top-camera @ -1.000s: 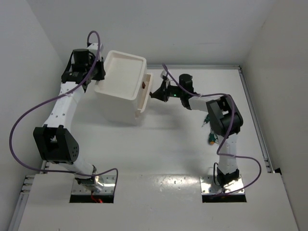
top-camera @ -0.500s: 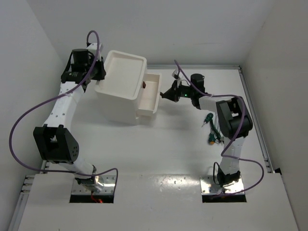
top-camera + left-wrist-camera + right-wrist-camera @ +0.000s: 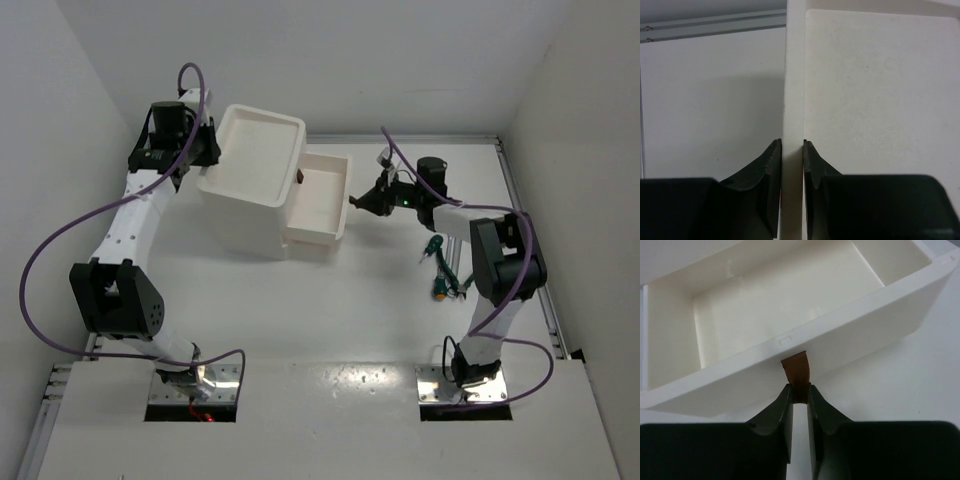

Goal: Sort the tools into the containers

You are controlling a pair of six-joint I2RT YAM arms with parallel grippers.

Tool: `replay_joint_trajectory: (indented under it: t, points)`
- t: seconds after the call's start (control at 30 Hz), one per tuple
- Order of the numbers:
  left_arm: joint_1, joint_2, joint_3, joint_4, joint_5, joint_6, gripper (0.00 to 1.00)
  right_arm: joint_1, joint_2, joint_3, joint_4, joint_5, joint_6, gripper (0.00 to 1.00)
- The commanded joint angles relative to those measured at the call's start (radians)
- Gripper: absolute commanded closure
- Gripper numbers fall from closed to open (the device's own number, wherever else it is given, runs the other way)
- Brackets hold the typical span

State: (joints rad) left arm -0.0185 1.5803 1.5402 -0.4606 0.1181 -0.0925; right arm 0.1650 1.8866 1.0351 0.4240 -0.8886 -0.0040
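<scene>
Nearest the arm bases, the tools lie on the table (image 3: pixel 330 310), behind the right gripper (image 3: pixel 799 388) and off to the side of its arm. They are well apart from the containers. A green-handled screwdriver (image 3: pixel 432 245) can be made out plainly. Closer to the base, a pair of pliers (image 3: pixel 440 292) lies clear of the right arm's elbow, its green handles in view beside a yellow and green tool end. The remaining tools are either hidden by that arm or too small to be told.

Farther out, the right gripper's fingers are drawn almost together on a brown handle (image 3: pixel 796 367). The handle's lower end fills the narrow gap between the fingertips, and its upper end is left showing above them. Just beyond the fingertips stands the open drawer (image 3: pixel 850 325). Its pale inside is seen, and its ends are cut off by the edges of the wrist view. From above, this handle is hidden by the gripper itself. A second brown handle (image 3: pixel 300 177) is seen on the front of the white drawer unit (image 3: pixel 240 225), past the open drawer. A third cannot be made out.

Farthest away, the left gripper (image 3: pixel 792 145) is pinched on the upright rim (image 3: pixel 794 75) of the unit's tray top, with one finger pressed to each face. On one side of the fingers the recessed tray floor is seen; on the other, the table and a rail. The finger pads are lost in shadow.
</scene>
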Motion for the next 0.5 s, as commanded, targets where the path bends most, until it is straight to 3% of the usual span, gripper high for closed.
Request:
replay_joint_trajectory:
  t: [0.0, 0.03, 0.1, 0.17, 0.3, 0.37, 0.43, 0.47]
  points:
    - [0.005, 0.026, -0.044, -0.058, -0.046, -0.062, 1.0, -0.033, -0.06, -0.017, -0.063, -0.004, -0.062, 0.82]
    - [0.005, 0.026, -0.045, -0.058, -0.046, -0.062, 1.0, -0.033, -0.06, -0.017, -0.092, -0.004, -0.073, 0.82]
    - [0.005, 0.026, -0.045, -0.058, -0.042, -0.062, 1.0, -0.042, -0.084, -0.017, -0.105, -0.004, -0.073, 0.59]
    - [0.005, 0.026, -0.035, -0.058, -0.032, -0.053, 0.97, -0.053, -0.109, -0.027, -0.114, 0.016, -0.073, 0.45]
    - [0.005, 0.026, -0.035, -0.058, -0.041, -0.053, 0.58, -0.074, -0.19, -0.018, -0.253, 0.048, -0.131, 0.43]
    - [0.005, 0.026, -0.026, -0.058, -0.041, -0.053, 0.36, -0.11, -0.237, 0.006, -0.439, 0.089, -0.193, 0.43]
    - [0.005, 0.008, -0.026, -0.058, -0.041, -0.053, 0.29, -0.125, -0.26, 0.064, -0.587, 0.129, -0.241, 0.43]
    - [0.005, 0.007, -0.026, -0.046, -0.026, -0.053, 0.27, -0.14, -0.273, 0.11, -0.749, 0.178, -0.287, 0.45]
